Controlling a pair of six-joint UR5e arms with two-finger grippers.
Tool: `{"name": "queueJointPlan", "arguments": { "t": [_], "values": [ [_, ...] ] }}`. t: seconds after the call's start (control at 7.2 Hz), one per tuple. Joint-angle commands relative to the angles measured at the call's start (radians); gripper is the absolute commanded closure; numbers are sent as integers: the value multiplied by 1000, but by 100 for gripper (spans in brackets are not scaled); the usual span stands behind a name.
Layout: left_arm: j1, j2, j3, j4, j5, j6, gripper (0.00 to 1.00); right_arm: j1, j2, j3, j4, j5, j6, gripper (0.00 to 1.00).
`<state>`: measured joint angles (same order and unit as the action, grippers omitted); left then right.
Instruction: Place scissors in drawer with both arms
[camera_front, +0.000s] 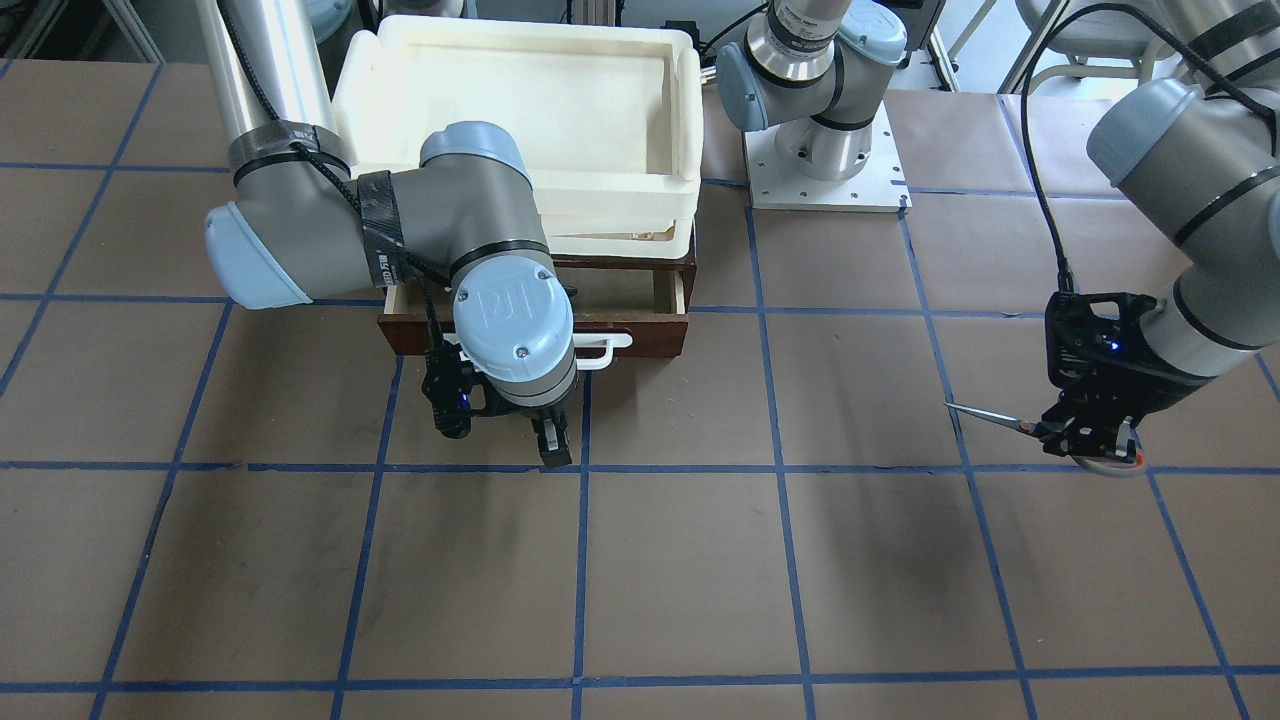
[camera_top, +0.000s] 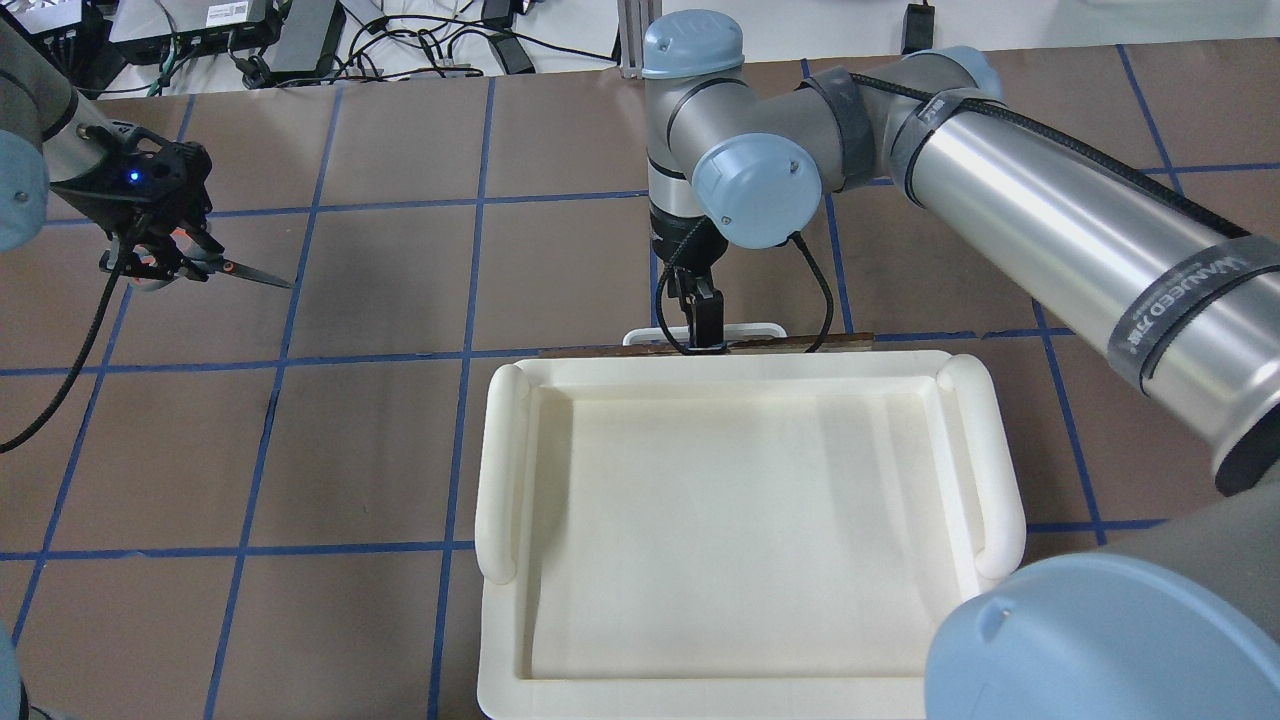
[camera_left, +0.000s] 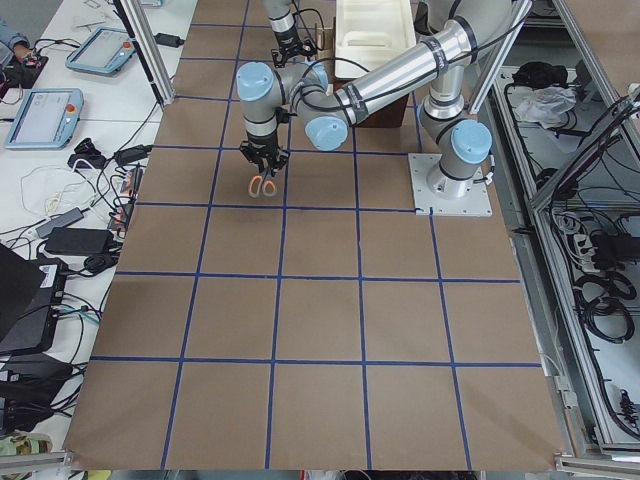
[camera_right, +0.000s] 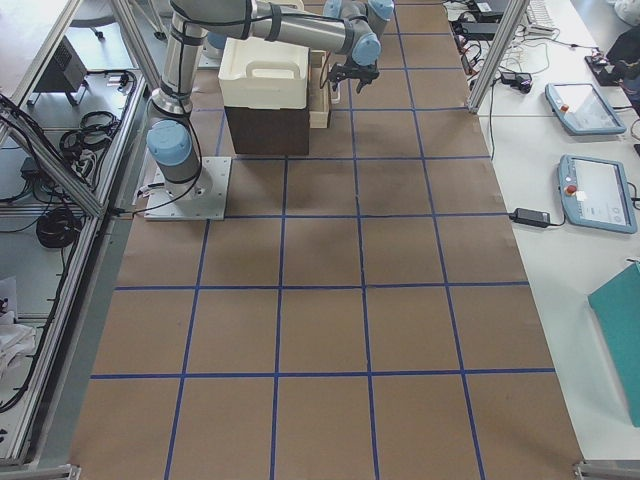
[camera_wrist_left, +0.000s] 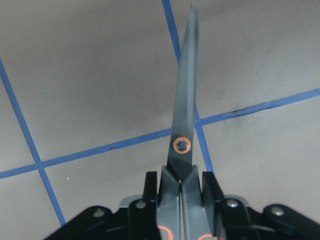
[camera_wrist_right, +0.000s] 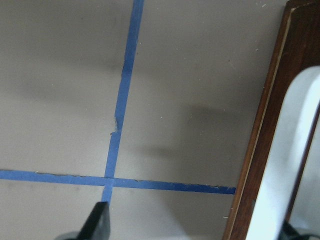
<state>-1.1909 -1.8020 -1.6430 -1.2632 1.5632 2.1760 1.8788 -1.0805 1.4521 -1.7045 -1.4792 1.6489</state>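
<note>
Far out at 9 o'clock: pinching the scissors (camera_top: 215, 266) by the handles in the left gripper (camera_top: 150, 262), blades pressed together, tips toward 3 o'clock, well apart from the drawer (camera_front: 650, 335). Then, dead centre: hanging spread-fingered with the right gripper (camera_top: 704, 335) at the white bar handle (camera_top: 760, 328), drawer slightly open beneath the cream-white tray (camera_top: 510, 450).

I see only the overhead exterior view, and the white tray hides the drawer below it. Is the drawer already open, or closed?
Observer: Partly open. In the front-facing view the drawer is pulled out from under the tray, and a strip of its light inside shows.
Operator: How does the left gripper hold the scissors?
Observer: The left wrist view shows it clamped just behind the pivot, blades closed.
Operator: Is the right gripper on the handle?
Observer: I cannot tell. The right wrist view shows the white handle at its right side and one finger over the table.
</note>
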Motion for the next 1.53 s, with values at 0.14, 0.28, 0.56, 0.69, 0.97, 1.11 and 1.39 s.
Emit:
{"name": "queueJointPlan", "arguments": {
  "t": [0.14,0.28,0.56,0.69,0.97,1.11,1.39],
  "values": [
    [-77,68,31,-155,-2,-232,100,-4,8,-10,-9,-4,-58,0],
    [-103,87,37,-185,8,-330,100,-7,17,-22,-11,-24,-75,0],
    [-195,93,103,-287,41,-504,100,-12,28,-38,-21,-26,-87,0],
    [-222,101,120,-318,34,-562,100,-12,42,-53,-29,-36,-87,0],
    [-286,118,124,-321,40,-647,100,-12,65,-84,-29,-36,-87,0],
    [-309,121,126,-321,40,-659,100,-12,74,-94,-29,-36,-89,0],
    [-312,122,126,-321,40,-659,100,-15,80,-117,-29,-36,-93,0]
  ]
}}
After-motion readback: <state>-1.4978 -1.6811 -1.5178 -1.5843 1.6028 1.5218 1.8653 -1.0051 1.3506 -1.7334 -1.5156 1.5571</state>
